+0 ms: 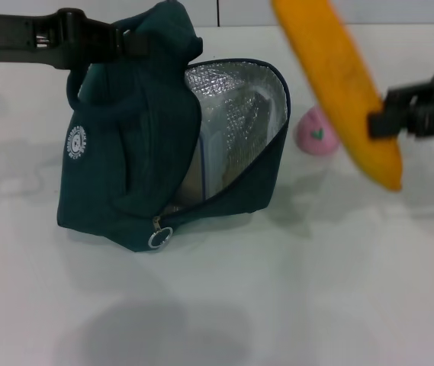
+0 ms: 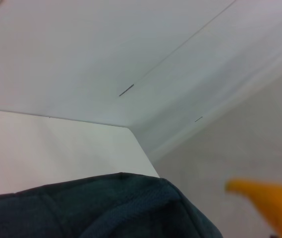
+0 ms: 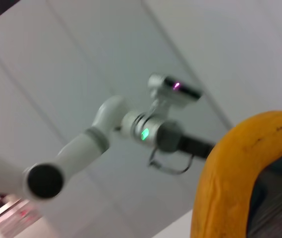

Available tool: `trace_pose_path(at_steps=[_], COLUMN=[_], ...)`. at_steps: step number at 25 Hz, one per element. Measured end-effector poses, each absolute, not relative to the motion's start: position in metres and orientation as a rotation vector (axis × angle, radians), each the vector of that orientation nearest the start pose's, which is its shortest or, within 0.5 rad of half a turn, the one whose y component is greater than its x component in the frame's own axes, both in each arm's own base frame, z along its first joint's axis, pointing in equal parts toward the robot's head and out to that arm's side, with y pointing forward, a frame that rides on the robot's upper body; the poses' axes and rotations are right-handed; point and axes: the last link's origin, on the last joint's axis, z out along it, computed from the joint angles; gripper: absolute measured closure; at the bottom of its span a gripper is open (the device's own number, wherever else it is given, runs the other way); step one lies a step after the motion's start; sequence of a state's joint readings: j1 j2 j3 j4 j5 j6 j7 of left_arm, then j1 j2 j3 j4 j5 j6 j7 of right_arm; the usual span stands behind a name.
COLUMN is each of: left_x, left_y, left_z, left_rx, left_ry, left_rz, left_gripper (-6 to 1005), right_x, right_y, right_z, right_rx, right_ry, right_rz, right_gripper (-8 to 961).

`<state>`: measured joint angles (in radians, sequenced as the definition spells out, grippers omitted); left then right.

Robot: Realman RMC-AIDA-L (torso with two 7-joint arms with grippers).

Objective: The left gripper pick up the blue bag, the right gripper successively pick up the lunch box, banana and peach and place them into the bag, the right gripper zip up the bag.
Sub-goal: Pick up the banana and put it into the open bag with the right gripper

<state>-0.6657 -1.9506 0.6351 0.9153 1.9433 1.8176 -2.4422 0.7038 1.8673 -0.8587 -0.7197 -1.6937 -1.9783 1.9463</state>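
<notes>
Two robot arms work over a white table (image 1: 339,290). From the head view, the left gripper (image 1: 121,40) reaches in from the upper left and is closed on the top of a dark teal-blue bag (image 1: 125,168), pinching the fabric by its handle so the bag stands upright on the table. The bag bears a small round white logo (image 1: 76,142) on its side. Its front flap hangs open, showing silver insulated lining (image 1: 236,99), and a clear lunch box (image 1: 220,145) with a blue rim sits inside. A round metal zipper pull (image 1: 159,239) dangles at the lower front corner of the opening.

On the right side, the right gripper (image 1: 384,122) grips a long yellow-orange banana (image 1: 339,84) near its lower end. The banana hangs in the air, tilted, its upper end leaning toward the bag and its lower tip pointing down to the right, above the table and just to the right of the bag's opening.

A pink peach (image 1: 316,133) with a small green mark rests on the table behind the banana, near the bag's right edge.

From the left wrist view, the bag's dark fabric (image 2: 111,208) fills the lower part and the banana's tip (image 2: 264,203) shows beyond it
</notes>
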Motion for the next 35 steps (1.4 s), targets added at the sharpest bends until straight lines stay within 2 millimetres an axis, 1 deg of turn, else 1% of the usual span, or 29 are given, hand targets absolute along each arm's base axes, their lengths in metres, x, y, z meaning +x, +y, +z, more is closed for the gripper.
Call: trace_pose_path(at_steps=[5,8,12,17,22,28,29,35], left_x=[-0.195,-0.194,-0.194,-0.194,-0.194,-0.198,-0.198,-0.196], left_y=[0.365,0.364,0.364,0.364,0.364,0.362,0.362,0.363], left_z=[0.100,0.100,0.100,0.100,0.100,0.095,0.095,0.095], left_rx=[-2.605,-2.605,-2.606,-2.608,-2.608,-2.613,-2.615,-2.626], left_ry=[-1.553,-1.552,-1.552,-1.550,-1.551,-1.579,-1.578,-1.572], left_rz=[-0.865,-0.879,-0.882,-0.882,-0.881,-0.902,-0.904,-0.904], left_gripper=[967,967,967,967,967,967,967,967], right_x=[0.169,0.168,0.167,0.169,0.169,0.169,0.167,0.168], right_y=[0.337,0.335,0.334,0.332,0.333,0.331,0.328,0.326], right_z=[0.062,0.050,0.036,0.018,0.008,0.003,-0.001,-0.008], right_rx=[-3.235,-3.279,-3.299,-3.298,-3.280,-3.283,-3.294,-3.286], right_ry=[0.913,0.938,0.997,1.125,1.221,1.250,1.272,1.346], right_rz=[0.894,0.861,0.825,0.782,0.749,0.730,0.718,0.683], right_gripper=[526,526,526,525,525,525,525,526])
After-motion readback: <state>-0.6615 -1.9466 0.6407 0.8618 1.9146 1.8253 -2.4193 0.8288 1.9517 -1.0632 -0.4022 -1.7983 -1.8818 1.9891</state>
